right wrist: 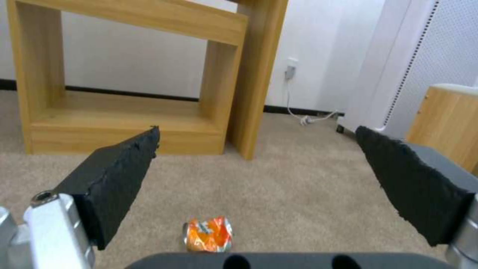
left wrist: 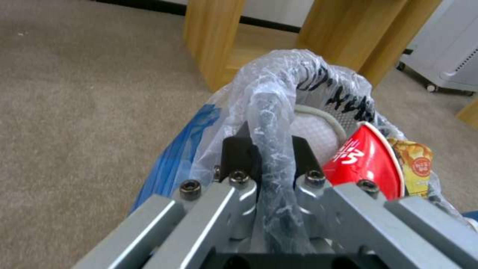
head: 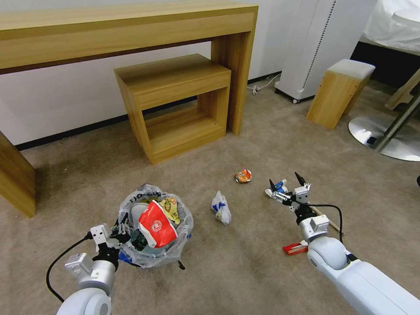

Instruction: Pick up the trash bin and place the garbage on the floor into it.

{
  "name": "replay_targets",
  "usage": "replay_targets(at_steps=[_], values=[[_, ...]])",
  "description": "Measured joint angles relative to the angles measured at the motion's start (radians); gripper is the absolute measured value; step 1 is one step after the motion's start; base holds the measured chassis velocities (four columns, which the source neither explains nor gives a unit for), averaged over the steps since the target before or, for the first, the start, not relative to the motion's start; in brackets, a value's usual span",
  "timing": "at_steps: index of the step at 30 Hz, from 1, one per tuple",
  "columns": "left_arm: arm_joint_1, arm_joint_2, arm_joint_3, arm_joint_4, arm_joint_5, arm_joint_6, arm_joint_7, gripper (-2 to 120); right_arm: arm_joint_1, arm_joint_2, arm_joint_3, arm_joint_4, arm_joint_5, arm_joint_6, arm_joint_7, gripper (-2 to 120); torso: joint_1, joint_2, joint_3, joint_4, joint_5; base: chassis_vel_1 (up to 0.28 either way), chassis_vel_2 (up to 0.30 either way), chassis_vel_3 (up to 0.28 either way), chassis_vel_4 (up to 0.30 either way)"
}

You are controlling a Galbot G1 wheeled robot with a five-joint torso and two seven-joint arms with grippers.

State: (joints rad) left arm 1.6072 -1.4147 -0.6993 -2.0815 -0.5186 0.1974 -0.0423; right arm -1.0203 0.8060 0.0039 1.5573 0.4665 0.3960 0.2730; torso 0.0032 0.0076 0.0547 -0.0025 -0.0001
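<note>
The left hand (head: 117, 234) is clamped on the bag-covered rim of the trash bin (head: 154, 257), one finger (left wrist: 238, 155) on each side of the rim. The bin, just beyond this hand, holds a red paper cup (head: 156, 224), a yellow snack wrapper (head: 169, 207) and a white slipper (left wrist: 311, 129).

The right hand (head: 288, 182) hovers above the floor (head: 245, 271) with its jaws spread wide. A red packet (head: 295, 248) lies behind it beside the forearm, near a wooden stick (head: 329, 222). A blue-white carton (head: 280, 186) sits under its fingers. A crushed orange can (right wrist: 208, 239) lies just ahead of it, and a white-blue bag (head: 221, 208) lies between the two hands. The wooden desk (head: 131, 30) stands far beyond both.
</note>
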Motion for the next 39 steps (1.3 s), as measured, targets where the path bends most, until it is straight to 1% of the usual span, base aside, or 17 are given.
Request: replay_targets(at_steps=[18, 23, 25, 26, 28, 29, 32, 33, 35, 36, 38, 39], values=[[0.004, 0.008, -0.014, -0.004, -0.010, 0.000, -0.003, 3, 0.028, 0.021, -0.031, -0.015, -0.002, 0.001, 0.003, 100, 0.000, 0.000, 0.000, -0.0001, 0.0001, -0.069, 0.062, 0.063, -0.062], [0.004, 0.005, -0.014, -0.001, -0.010, 0.000, -0.004, 3, 0.059, 0.029, -0.065, -0.047, 0.015, 0.006, 0.002, 100, 0.000, 0.000, 0.000, 0.0000, 0.0002, -0.040, 0.052, 0.046, -0.047], [0.003, 0.003, -0.013, 0.001, -0.008, 0.000, -0.004, 3, 0.088, 0.032, -0.109, -0.064, 0.042, -0.017, 0.012, 100, 0.000, 0.000, 0.000, 0.0000, -0.0001, 0.000, 0.000, 0.000, 0.000], [0.003, 0.003, -0.013, 0.001, -0.008, 0.000, -0.004, 3, 0.088, 0.032, -0.109, -0.064, 0.042, -0.017, 0.012, 100, 0.000, 0.000, 0.000, 0.0000, -0.0001, 0.000, 0.000, 0.000, 0.000], [0.002, -0.003, -0.012, 0.004, -0.005, 0.000, -0.004, 3, 0.143, 0.037, -0.204, -0.079, 0.108, -0.076, 0.034, 100, 0.000, 0.000, 0.000, -0.0003, 0.0002, 0.000, 0.000, 0.000, 0.000], [0.002, -0.003, -0.012, 0.004, -0.005, 0.000, -0.004, 3, 0.143, 0.037, -0.204, -0.079, 0.108, -0.076, 0.034, 100, 0.000, 0.000, 0.000, -0.0003, 0.0002, 0.000, 0.000, 0.000, 0.000], [0.002, -0.012, -0.011, 0.008, -0.001, -0.001, -0.004, 3, 0.220, 0.050, -0.327, -0.100, 0.198, -0.143, 0.065, 100, 0.000, 0.000, 0.000, 0.0002, -0.0003, 0.000, 0.000, 0.000, 0.000], [0.002, -0.012, -0.011, 0.008, -0.001, -0.001, -0.004, 3, 0.220, 0.050, -0.327, -0.100, 0.198, -0.143, 0.065, 100, 0.000, 0.000, 0.000, 0.0002, -0.0003, 0.000, 0.000, 0.000, 0.000], [-0.001, -0.018, -0.011, 0.010, 0.000, -0.002, -0.004, 3, 0.269, 0.070, -0.415, -0.123, 0.261, -0.193, 0.079, 100, 0.000, 0.000, 0.000, 0.0002, 0.0001, 0.000, 0.000, 0.000, 0.000], [-0.001, -0.018, -0.011, 0.010, 0.000, -0.002, -0.004, 3, 0.269, 0.070, -0.415, -0.123, 0.261, -0.193, 0.079, 100, 0.000, 0.000, 0.000, 0.0002, 0.0001, 0.000, 0.000, 0.000, 0.000], [-0.003, -0.025, -0.012, 0.011, 0.002, -0.002, -0.004, 3, 0.321, 0.103, -0.511, -0.179, 0.302, -0.218, 0.081, 100, 0.000, 0.000, 0.000, 0.0001, -0.0001, 0.000, 0.000, 0.000, 0.000], [-0.004, -0.029, -0.013, 0.012, 0.003, -0.003, -0.004, 3, 0.334, 0.117, -0.543, -0.202, 0.312, -0.224, 0.085, 100, 0.000, 0.000, 0.000, 0.0002, 0.0001, 0.000, 0.000, 0.000, 0.000]])
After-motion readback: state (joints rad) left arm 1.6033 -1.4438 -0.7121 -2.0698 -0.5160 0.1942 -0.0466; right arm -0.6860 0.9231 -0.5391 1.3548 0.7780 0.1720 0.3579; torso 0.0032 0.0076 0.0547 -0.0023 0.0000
